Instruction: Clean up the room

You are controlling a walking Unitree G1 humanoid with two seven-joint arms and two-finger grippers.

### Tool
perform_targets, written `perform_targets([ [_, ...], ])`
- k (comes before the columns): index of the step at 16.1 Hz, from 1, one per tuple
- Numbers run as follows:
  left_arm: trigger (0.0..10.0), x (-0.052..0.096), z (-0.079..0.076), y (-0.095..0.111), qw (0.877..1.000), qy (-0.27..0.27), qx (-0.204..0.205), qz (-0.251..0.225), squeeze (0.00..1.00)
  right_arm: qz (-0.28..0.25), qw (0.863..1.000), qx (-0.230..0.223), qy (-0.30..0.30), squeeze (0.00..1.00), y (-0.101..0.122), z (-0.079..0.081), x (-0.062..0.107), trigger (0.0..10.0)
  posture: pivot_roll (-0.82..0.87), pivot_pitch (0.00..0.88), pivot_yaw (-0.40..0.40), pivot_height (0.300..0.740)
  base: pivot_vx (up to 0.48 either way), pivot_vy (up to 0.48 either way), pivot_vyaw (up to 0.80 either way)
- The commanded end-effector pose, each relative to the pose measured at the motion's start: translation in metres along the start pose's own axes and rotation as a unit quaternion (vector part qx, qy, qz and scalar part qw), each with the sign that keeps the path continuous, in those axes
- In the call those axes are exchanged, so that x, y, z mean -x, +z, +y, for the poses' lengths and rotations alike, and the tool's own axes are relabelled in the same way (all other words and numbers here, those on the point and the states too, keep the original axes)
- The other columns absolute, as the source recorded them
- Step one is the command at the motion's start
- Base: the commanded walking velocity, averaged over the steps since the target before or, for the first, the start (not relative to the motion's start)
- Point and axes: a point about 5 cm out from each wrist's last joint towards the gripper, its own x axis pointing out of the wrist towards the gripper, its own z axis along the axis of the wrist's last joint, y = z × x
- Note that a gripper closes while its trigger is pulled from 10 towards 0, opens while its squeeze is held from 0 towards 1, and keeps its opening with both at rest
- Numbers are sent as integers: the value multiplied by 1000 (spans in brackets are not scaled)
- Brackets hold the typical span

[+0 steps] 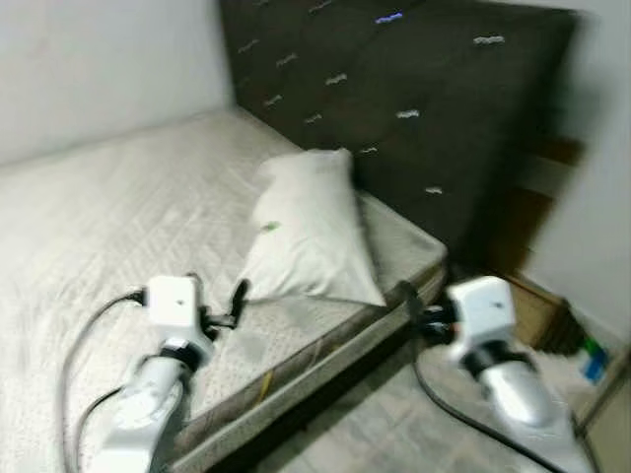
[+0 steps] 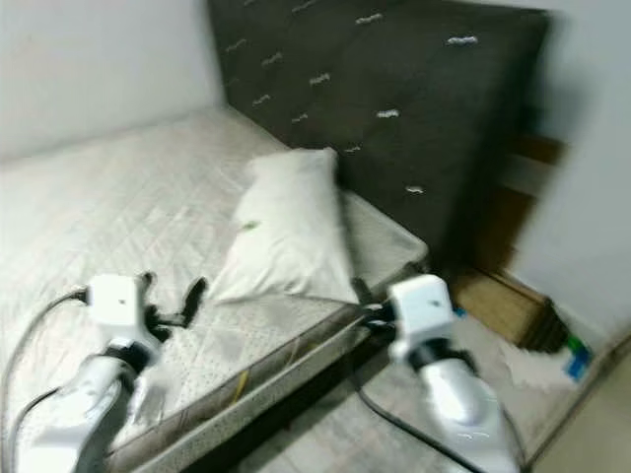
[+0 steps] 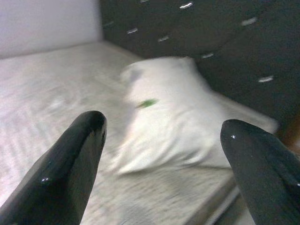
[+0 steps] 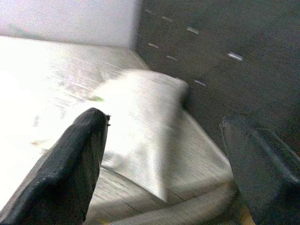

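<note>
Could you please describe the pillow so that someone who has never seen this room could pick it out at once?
Find the bare mattress against the dark padded headboard. Near its head end, beside the bed's edge, lies the white pillow. It is the one loose, plump thing on the mattress and carries a small green mark.

Two silver arms are being shown, each capped by a white boxy wrist block. Black cables are being trailed from the wrists toward 6 o'clock. The left gripper [image 3: 161, 159] and right gripper [image 4: 164, 154] are each being ended in two long, glossy black fingers.
</note>
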Motion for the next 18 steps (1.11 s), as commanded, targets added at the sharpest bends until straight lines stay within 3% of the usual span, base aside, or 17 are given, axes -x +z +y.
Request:
perform_targets([
  [1,10000,-2,-2,4,1000,-3,-5,-8,0,7,1000,5,-7,0,-3,-6,4,10000,-129,0,1,740,0,0,763],
  [6,10000,-1,-3,4,1000,-10,6,-11,0,8,1000,6,-2,0,-4,-4,4,10000,-125,0,2,740,0,0,765],
  [13,10000,0,-7,8,999,-27,-14,-27,0,6,1000,6,6,0,-5,-1,4,10000,-121,0,4,740,0,0,765],
  [15,10000,2,-4,13,999,-8,-11,-35,0,5,1000,6,7,0,-5,-2,3,10000,-117,0,1,740,0,0,766],
  [18,10000,3,-3,11,999,-19,-8,-31,0,5,1000,6,9,0,-6,-1,2,10000,-119,0,3,740,0,0,765],
])
